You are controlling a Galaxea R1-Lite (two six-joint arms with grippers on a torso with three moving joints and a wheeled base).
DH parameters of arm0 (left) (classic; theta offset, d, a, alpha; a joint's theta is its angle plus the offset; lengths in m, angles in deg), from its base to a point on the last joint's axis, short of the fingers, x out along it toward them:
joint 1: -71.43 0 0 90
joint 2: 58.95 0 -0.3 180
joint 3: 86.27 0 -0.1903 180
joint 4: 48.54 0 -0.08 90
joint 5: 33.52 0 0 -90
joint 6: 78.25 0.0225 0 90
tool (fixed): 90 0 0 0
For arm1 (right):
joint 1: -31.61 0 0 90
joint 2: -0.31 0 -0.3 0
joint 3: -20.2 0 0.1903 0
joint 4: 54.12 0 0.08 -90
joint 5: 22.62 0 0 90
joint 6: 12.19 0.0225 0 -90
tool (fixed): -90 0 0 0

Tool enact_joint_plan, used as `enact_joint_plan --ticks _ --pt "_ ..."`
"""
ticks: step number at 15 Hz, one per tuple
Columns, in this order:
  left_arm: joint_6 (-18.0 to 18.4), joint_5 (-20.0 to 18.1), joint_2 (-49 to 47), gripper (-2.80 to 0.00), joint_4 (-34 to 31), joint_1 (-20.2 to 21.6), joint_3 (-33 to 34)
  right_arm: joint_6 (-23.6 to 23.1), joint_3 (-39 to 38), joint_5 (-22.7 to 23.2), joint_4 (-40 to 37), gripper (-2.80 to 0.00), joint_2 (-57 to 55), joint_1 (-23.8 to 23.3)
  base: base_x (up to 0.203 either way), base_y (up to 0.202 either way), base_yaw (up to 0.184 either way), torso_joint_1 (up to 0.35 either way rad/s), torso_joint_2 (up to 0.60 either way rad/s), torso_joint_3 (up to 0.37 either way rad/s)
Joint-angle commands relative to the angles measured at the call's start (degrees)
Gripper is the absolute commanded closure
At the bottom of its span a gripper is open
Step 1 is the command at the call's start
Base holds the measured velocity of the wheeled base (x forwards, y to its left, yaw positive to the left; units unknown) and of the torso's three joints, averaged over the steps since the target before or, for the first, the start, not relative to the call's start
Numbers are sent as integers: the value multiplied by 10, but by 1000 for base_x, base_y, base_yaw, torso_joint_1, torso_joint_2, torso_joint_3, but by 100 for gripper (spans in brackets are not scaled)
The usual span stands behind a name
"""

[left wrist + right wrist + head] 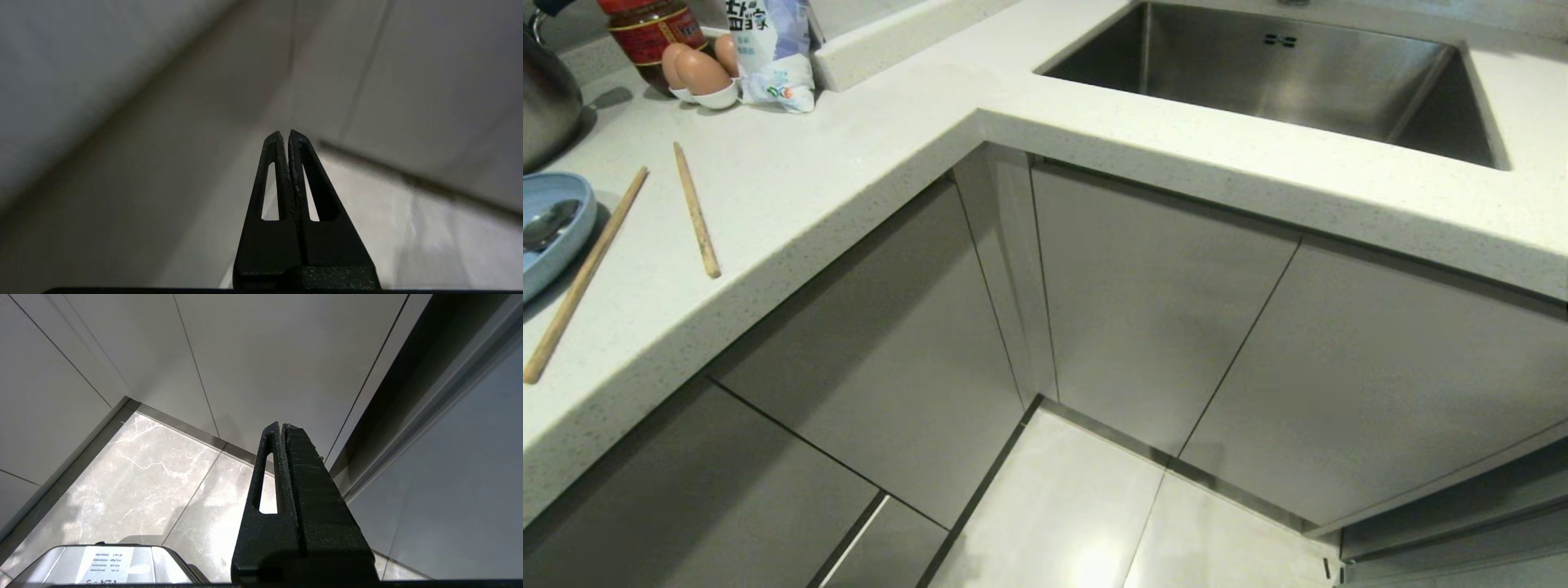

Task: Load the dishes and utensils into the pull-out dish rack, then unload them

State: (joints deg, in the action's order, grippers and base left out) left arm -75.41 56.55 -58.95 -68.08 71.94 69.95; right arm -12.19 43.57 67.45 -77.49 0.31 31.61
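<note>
On the white counter at the far left of the head view lies a light-blue dish (551,233) with a silver spoon (547,224) in it. Two light-wood chopsticks (696,209) lie apart beside it, the longer-looking one (584,273) nearer the dish. The pull-out dish rack is out of view; only closed pale grey cabinet fronts (1152,318) show. Neither arm appears in the head view. My left gripper (285,132) is shut and empty, low before the cabinets. My right gripper (282,425) is shut and empty, pointing at the cabinet fronts right of the corner.
A steel sink (1282,77) is set in the counter at the back right. At the back left stand a steel pot (543,98), a red-labelled jar (654,33), eggs (698,73) and a white bag (772,49). Marble floor tiles (1086,514) lie below.
</note>
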Motion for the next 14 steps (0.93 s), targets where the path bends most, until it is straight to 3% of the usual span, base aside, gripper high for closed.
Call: enact_joint_plan --ticks 1,10,14 --pt "0 -7 -1 0 -32 0 8 0 0 0 0 0 0 0 0 0 0 0 0 0" --pt "-11 -8 -1 0 -25 0 12 0 0 0 0 0 0 0 0 0 0 0 0 4" --pt "-16 -7 -1 0 -26 0 12 0 0 0 0 0 0 0 0 0 0 6 2 158"
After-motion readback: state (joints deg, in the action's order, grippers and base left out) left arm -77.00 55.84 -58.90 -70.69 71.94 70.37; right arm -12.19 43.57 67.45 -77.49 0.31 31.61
